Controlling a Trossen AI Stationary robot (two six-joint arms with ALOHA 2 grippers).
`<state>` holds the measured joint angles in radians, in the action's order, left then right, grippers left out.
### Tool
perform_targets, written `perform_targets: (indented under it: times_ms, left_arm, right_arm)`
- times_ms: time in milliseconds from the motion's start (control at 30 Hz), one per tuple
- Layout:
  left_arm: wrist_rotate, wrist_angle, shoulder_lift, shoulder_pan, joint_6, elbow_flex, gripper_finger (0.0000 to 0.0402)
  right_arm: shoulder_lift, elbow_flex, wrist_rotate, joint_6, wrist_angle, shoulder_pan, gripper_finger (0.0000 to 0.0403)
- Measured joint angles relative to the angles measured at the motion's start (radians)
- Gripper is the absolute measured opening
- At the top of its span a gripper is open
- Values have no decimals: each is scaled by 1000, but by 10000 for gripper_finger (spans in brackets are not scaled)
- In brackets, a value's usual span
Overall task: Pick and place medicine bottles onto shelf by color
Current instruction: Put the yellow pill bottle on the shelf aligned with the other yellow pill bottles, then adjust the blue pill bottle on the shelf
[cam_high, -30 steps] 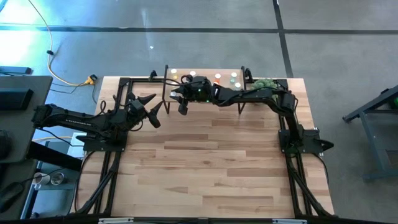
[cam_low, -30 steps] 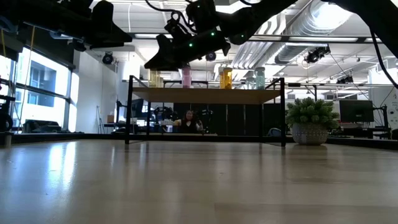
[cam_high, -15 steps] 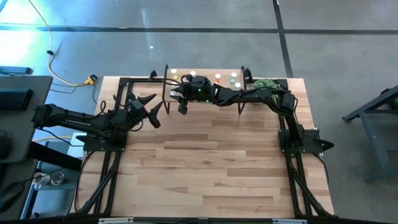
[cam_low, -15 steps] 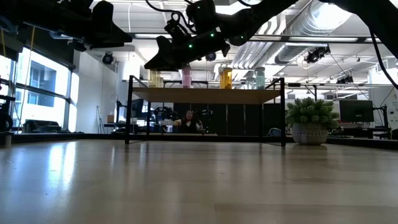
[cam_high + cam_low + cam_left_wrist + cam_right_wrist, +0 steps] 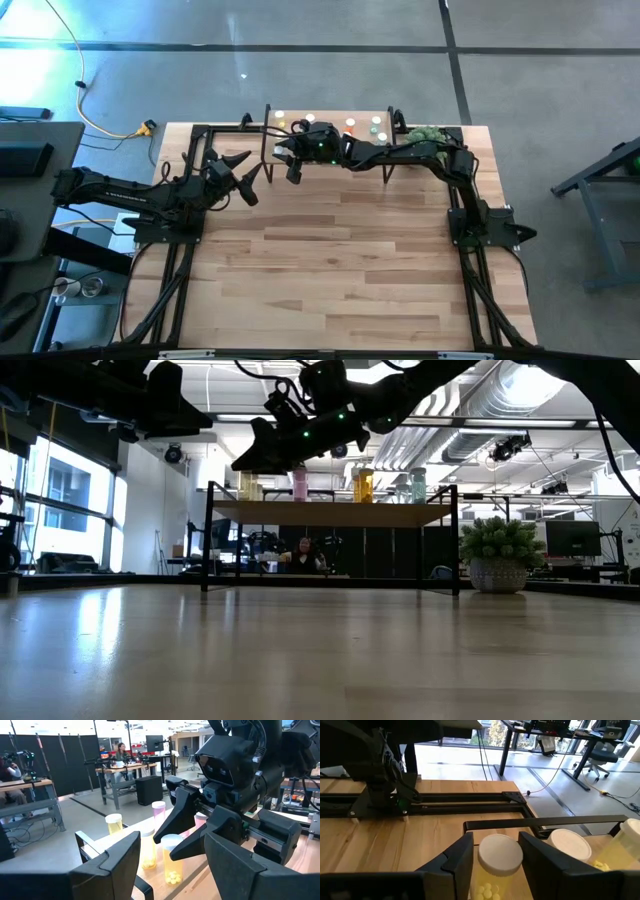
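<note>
**Yellow bottle sitting between the right gripper's fingers**

While the right gripper hangs over the shelf's left end, its fingers straddle a yellow medicine bottle: clear yellow body, white cap, little pale pills inside. Can't tell if they're actually touching it. More bottles stand along the shelf. Left gripper waits beside it with fingers spread.
</note>
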<state>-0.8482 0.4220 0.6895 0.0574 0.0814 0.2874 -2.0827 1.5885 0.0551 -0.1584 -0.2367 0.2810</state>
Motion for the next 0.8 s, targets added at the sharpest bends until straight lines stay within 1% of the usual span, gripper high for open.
perform_targets:
  times_ms: [467, 800]
  left_arm:
    - [0, 0, 0, 0, 0, 0, 211]
    - [0, -16, 0, 0, 0, 0, 211]
  right_arm:
    - [-1, 0, 0, 1, -17, -1, 149]
    - [-1, 0, 0, 1, -64, -2, 149]
